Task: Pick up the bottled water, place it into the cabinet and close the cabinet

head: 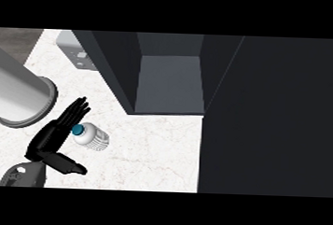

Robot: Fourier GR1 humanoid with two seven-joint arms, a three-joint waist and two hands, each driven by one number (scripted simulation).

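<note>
— Bottle [94, 136]?
— Standing upright on the counter [154, 151], left of middle; left hand [57, 135] open beside its cap [78, 129], grasping nothing.
— Risk?
— Straight fingers might have nudged it, tipping it over.
</note>
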